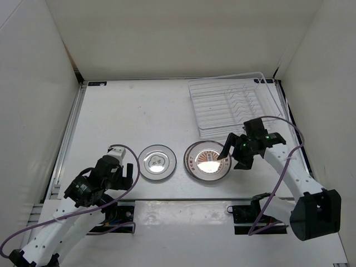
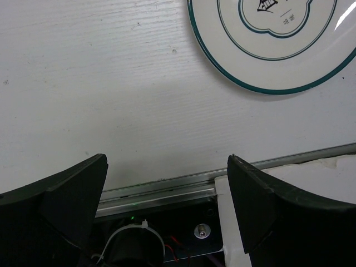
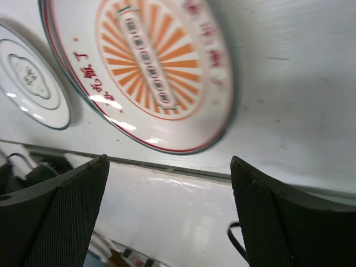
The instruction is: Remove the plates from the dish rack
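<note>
Left gripper [image 1: 121, 171] gapes empty. The grey-rimmed plate [image 1: 157, 162] lies flat just to its right, then the sunburst plate [image 1: 207, 161]. Right gripper [image 1: 236, 152] is spread empty at that plate's right edge (dish rack [image 1: 233, 105] beyond holds no plates).

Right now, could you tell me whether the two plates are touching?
Apart: the top view shows bare table between the grey-rimmed plate and the orange sunburst plate.

We get bright, even overhead light here, with hot white glare blowing out the middle of the sunburst plate [image 1: 208, 161], a smaller glint on the grey-rimmed plate [image 1: 157, 162], only soft faint shadows on the table [image 2: 83, 67], and a pretty smeary, blurred right wrist shot.
</note>
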`<state>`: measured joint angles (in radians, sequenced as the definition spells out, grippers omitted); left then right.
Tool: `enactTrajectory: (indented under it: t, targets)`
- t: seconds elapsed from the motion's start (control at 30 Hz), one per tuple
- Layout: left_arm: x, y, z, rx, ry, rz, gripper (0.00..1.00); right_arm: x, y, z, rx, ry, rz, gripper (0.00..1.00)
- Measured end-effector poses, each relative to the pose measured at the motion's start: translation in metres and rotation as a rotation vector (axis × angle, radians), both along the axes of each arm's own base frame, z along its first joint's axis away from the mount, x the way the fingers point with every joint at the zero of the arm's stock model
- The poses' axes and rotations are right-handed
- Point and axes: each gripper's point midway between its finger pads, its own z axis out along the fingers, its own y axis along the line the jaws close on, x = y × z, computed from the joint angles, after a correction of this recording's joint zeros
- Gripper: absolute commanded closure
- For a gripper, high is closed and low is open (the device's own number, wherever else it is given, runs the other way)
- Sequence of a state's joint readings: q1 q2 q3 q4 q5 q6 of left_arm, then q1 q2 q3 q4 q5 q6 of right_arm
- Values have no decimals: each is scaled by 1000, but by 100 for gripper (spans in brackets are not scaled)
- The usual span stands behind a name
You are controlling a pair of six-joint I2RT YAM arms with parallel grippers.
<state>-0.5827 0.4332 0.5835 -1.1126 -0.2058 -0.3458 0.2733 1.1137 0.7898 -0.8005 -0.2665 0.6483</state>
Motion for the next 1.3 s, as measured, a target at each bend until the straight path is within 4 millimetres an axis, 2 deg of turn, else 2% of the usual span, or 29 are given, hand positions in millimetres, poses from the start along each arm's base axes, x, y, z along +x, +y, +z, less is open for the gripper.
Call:
enactTrajectory:
  t: [0.1,0.27,0.4,0.5,0.6,0.7,1.3]
  targets:
    - [1,0,0,0,-1,0,1,-1,-13,7,-88,13,39,10]
    - [3,-2,1,-6,-10,0,1,-30,-25,-5,-148,114,122,10]
    - [3,-2,-1,-5,-10,0,1,-44,-32,-9,-158,101,158,10]
    - [3,-2,-2,-2,-4,0,1,-43,-35,4,-157,-18,193,10]
    - [3,-2,-6,11,15,-1,1,-42,-41,27,-180,-144,224,10]
    - [3,-2,-6,15,21,-1,1,-39,-45,43,-200,-202,248,10]
    - [3,-2,-6,15,21,-1,1,-45,-35,64,-136,-292,324,10]
